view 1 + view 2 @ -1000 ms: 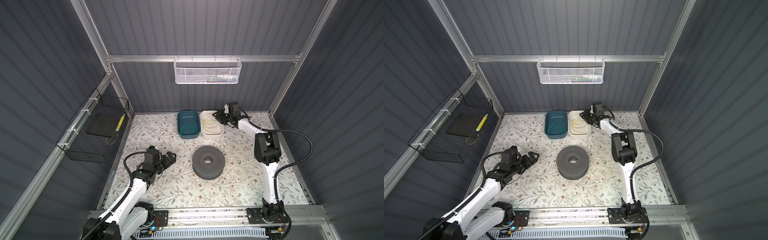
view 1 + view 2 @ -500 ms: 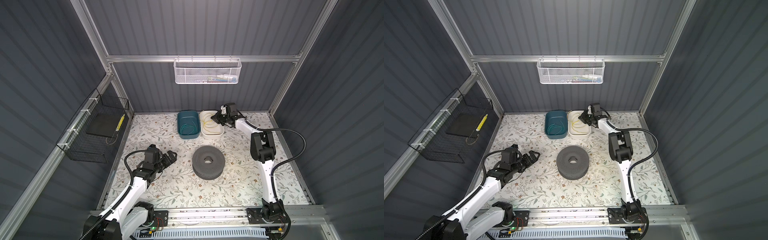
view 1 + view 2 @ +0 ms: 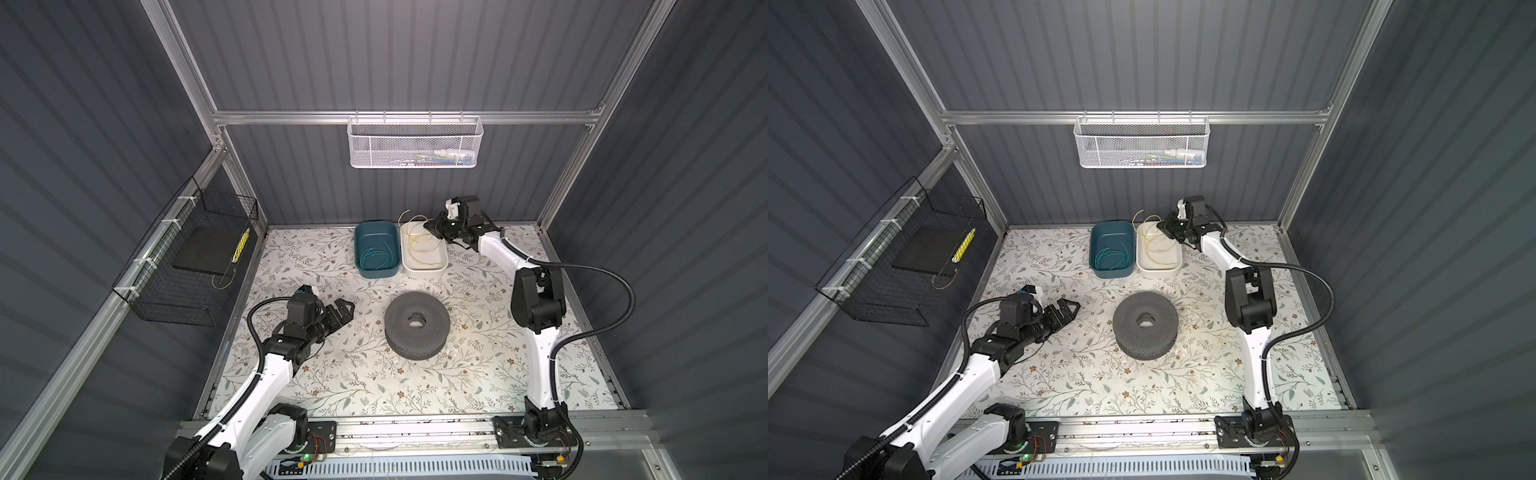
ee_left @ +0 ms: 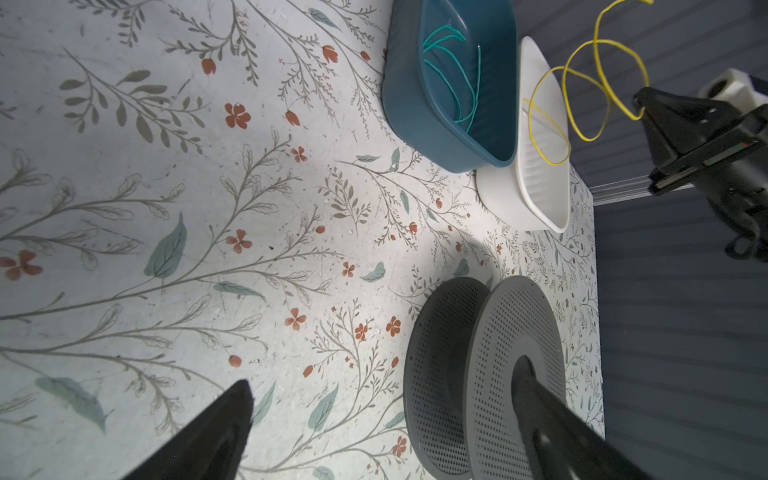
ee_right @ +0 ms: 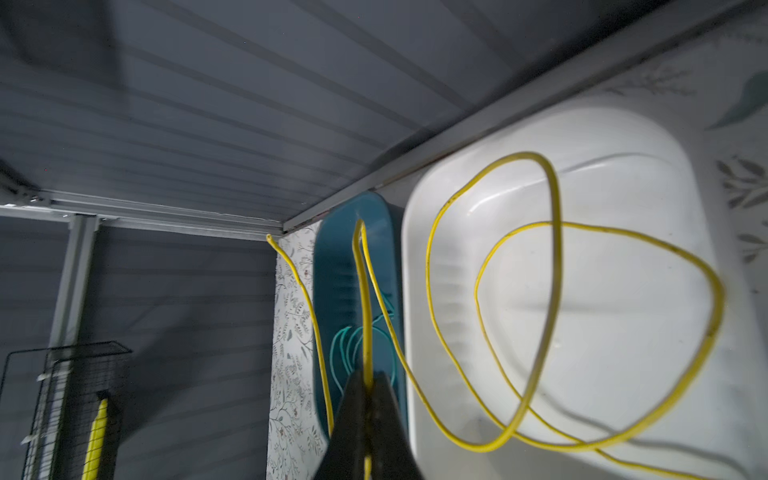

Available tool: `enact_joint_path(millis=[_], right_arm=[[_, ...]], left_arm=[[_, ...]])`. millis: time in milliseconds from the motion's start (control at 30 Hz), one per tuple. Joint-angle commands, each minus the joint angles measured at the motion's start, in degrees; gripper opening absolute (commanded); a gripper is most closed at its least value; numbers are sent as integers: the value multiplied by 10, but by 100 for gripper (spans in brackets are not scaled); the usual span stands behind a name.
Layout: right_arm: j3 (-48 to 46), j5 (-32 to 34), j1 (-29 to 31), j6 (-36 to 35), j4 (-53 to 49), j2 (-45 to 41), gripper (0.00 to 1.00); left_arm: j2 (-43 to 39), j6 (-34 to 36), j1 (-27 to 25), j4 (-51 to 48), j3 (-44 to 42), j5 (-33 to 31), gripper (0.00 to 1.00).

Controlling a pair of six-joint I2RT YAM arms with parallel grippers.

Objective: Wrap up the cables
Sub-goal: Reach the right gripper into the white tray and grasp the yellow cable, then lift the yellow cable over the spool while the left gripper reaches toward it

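The yellow cable (image 3: pixel 419 241) curls in loose loops, part lying in the white bin (image 3: pixel 424 268) and part lifted above it. My right gripper (image 5: pixel 365 378) is shut on one strand of it above the bin's far end, as both top views show (image 3: pixel 1160 226). The teal-green cable (image 3: pixel 376 257) lies coiled in the teal bin (image 3: pixel 374 272) beside it. A grey perforated spool (image 3: pixel 417 324) lies flat mid-table. My left gripper (image 3: pixel 347 305) hovers open and empty, left of the spool, with its fingers wide apart in the left wrist view (image 4: pixel 382 376).
A white mesh basket (image 3: pixel 415 143) hangs on the back wall. A black wire basket (image 3: pixel 187 266) with a dark pad and a yellow item hangs on the left wall. Both bins stand close against the back wall.
My right gripper has shut on the yellow cable and raised it, so loops now stand above the white bin. The left arm has hardly moved.
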Motion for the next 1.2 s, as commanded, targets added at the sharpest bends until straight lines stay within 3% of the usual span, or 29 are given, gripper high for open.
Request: enact_joint_path(millis=[0, 133, 267, 500, 600, 733, 867, 1067, 1167], right_arm=[[-29, 2, 7, -32, 14, -63, 0], [-99, 6, 15, -43, 15, -134, 0], [-232, 32, 41, -61, 39, -242, 0], [-444, 180, 120, -133, 43, -462, 0], [-493, 242, 160, -155, 24, -538, 0], [-540, 310, 204, -172, -5, -610, 0], [-579, 369, 241, -180, -23, -675, 0], [-614, 400, 272, -177, -46, -732, 0], [-622, 411, 287, -176, -53, -746, 0]], left_arm=[[-10, 23, 2, -20, 34, 24, 98], [5, 50, 2, -68, 76, 40, 92], [31, 111, 0, -138, 140, 79, 80], [40, 179, -35, -205, 258, 72, 76], [82, 197, -99, -226, 327, 21, 73], [150, 213, -236, -224, 405, -86, 74], [203, 224, -338, -173, 427, -184, 75], [233, 216, -351, -95, 416, -219, 73], [249, 205, -351, -72, 412, -234, 62]])
